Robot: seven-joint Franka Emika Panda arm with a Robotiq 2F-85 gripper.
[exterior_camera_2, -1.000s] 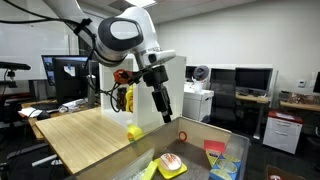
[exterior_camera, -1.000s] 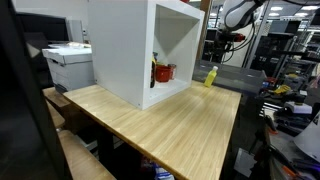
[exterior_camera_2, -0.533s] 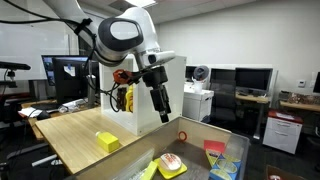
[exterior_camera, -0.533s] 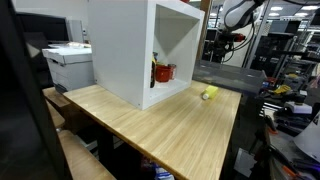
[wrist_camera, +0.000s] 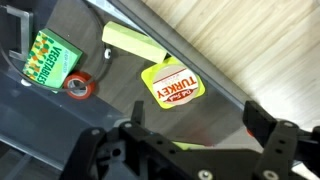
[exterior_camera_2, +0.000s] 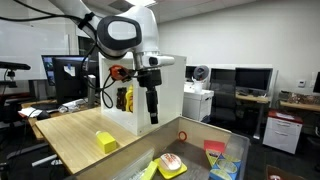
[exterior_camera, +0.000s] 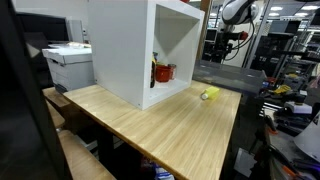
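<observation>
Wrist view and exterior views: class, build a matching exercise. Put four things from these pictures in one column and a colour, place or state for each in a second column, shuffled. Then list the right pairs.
Column one:
1. yellow block
2. claw
3. Turkey pack
4. Vegetable box

Column two:
A. green
B. lies on the wooden table
C. open, holding nothing
D. red lettering on a cream label

Pairs: 1-B, 2-C, 3-D, 4-A
</observation>
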